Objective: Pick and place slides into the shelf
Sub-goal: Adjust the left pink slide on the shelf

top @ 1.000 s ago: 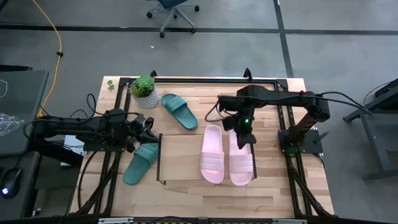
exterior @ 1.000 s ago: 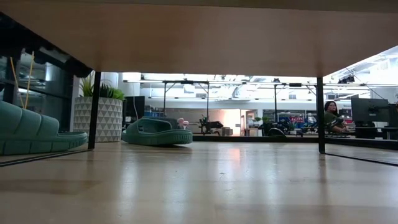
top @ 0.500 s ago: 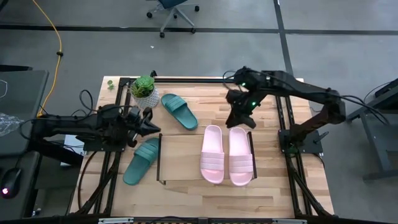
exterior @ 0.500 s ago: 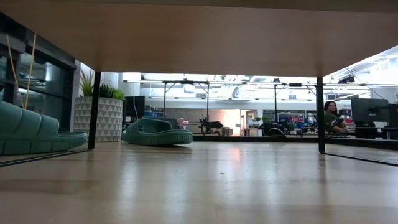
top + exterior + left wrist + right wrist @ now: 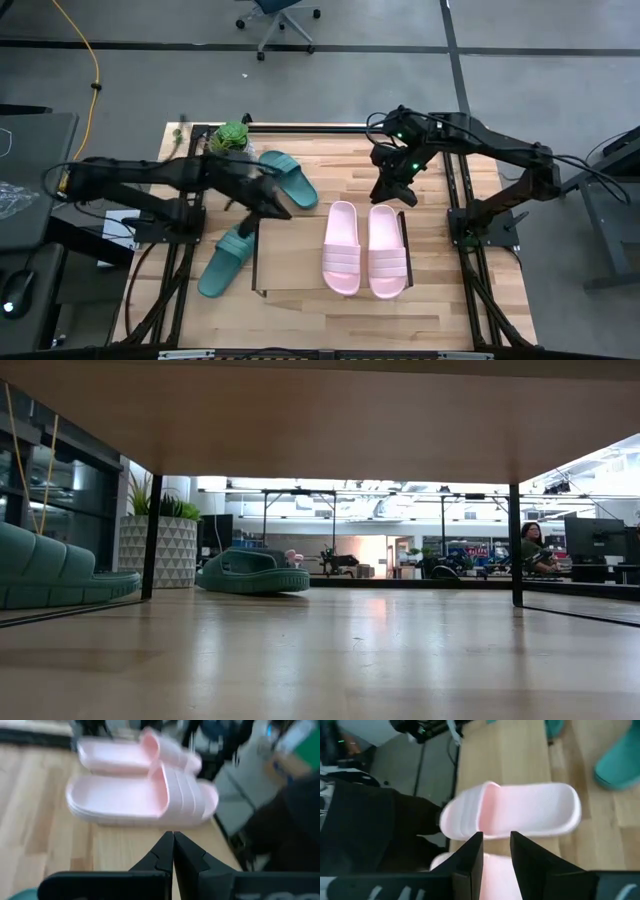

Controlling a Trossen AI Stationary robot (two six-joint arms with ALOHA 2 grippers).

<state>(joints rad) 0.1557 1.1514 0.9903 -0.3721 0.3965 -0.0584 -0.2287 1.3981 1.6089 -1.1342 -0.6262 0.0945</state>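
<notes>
Swinging in from the counter's edge, the left gripper (image 5: 283,208), jaws pinched shut and empty, nears the teal slide (image 5: 288,178) by the shelf (image 5: 290,245), and should open before descending squarely over its strap; right gripper (image 5: 396,192) hovers, jaws partly open.

Overhead I get even, bright light, soft shadows only, no glare on the table (image 5: 430,310). Low view: I'm under the shelf (image 5: 320,420), its underside dim, the room beyond it bright, floor sheen near the teal slide (image 5: 250,572). Left wrist feed is motion-blurred, pink slides (image 5: 145,795) smeared. Right wrist is softer beyond the pink slide (image 5: 520,812).
</notes>
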